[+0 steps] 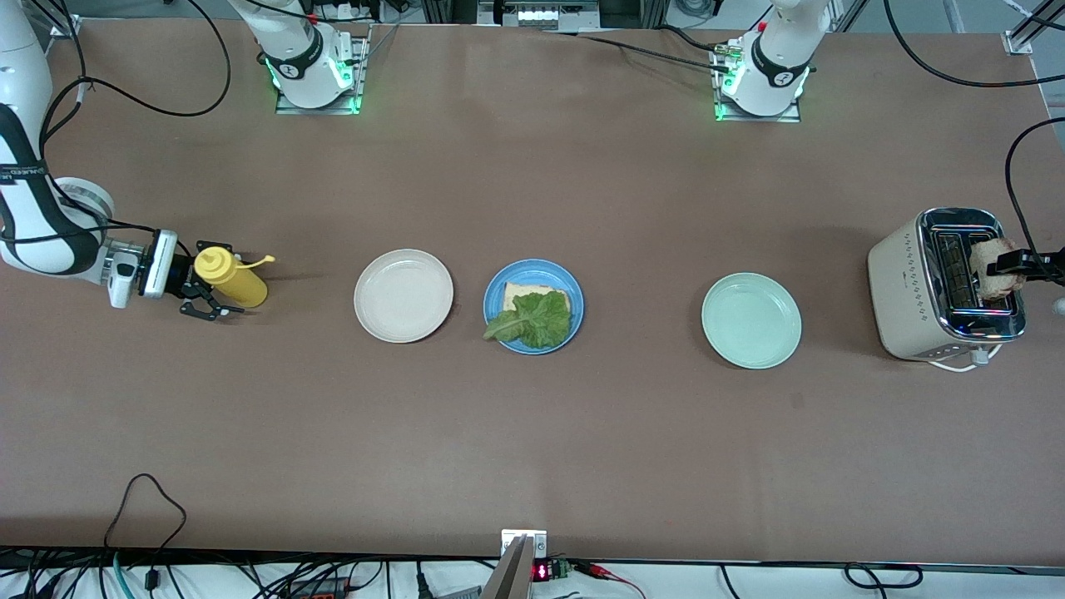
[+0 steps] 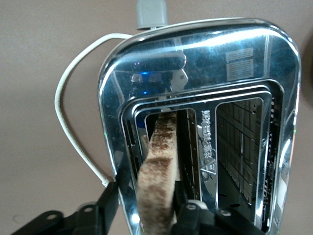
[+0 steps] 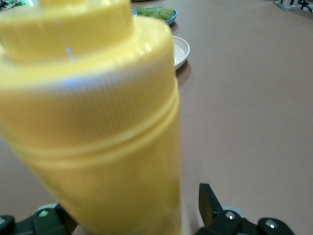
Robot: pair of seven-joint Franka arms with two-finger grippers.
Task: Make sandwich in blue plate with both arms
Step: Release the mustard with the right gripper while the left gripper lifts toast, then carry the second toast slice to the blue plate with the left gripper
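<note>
Closing on browned speckled toast [image 2: 157,176], left claw [image 2: 146,218] over chrome toaster [image 2: 244,78]

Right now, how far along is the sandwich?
Done: one toast slice with the lettuce leaf on it lies in the blue plate. In hand: the left gripper is closing on the second toast slice, which stands in the toaster slot. The right gripper is open around the yellow bottle. Left: carry that slice to the blue plate and top the lettuce.
</note>
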